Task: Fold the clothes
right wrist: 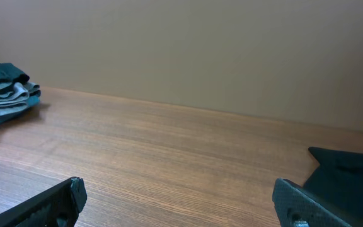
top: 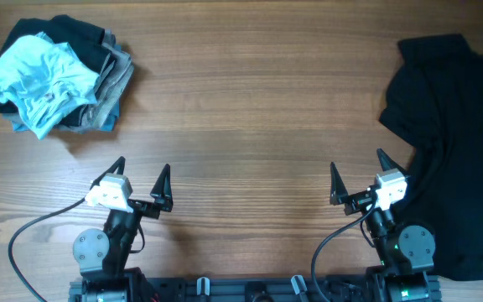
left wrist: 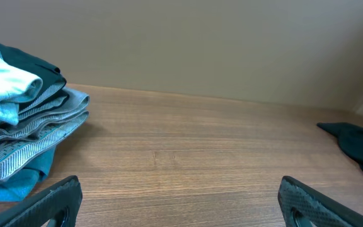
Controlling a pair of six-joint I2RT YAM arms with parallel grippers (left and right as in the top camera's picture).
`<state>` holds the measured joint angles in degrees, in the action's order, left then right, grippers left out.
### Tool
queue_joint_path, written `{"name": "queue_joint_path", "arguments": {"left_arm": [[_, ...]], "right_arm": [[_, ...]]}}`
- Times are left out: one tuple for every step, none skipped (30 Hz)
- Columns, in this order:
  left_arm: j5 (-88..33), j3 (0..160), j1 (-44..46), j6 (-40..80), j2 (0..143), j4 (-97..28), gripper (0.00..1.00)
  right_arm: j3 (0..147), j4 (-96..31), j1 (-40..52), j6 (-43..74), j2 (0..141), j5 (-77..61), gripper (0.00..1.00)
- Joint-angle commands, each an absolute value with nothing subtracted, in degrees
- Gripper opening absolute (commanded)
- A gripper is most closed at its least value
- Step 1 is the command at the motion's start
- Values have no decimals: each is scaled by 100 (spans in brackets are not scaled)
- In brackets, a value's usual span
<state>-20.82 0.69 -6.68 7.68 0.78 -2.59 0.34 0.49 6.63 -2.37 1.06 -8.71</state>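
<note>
A pile of clothes (top: pixel 57 75) lies at the far left corner of the table, a crumpled pale light-blue T-shirt (top: pixel 36 80) on top of black, grey and blue pieces. The left wrist view shows that pile (left wrist: pixel 24 120) at its left edge. A large black shirt (top: pixel 459 151) is spread along the right side, partly off the edge. My left gripper (top: pixel 141 178) stands open near the front, with bare wood between its fingers. Over at the right, my right gripper (top: pixel 359 174) is open too, its right finger close to the black shirt (right wrist: pixel 348 167).
The wooden table (top: pixel 250 109) stretches between the two heaps of fabric. A plain beige wall (left wrist: pixel 200 44) rises behind the far edge. Both arm bases sit at the near edge.
</note>
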Motion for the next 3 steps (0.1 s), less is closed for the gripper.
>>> {"name": "queue_joint_path", "arguments": {"left_arm": [[-2047,34,-637,797,27,-257,100],[-2049,34,-637,797,27,-257,100],[-2049,34,-637,797,27,-255,100]], "right_arm": [[30,73,646,-145,80,-893,100],[30,73,646,-148,80,-893,100],[30,73,646,-148,80,-893,100]]}}
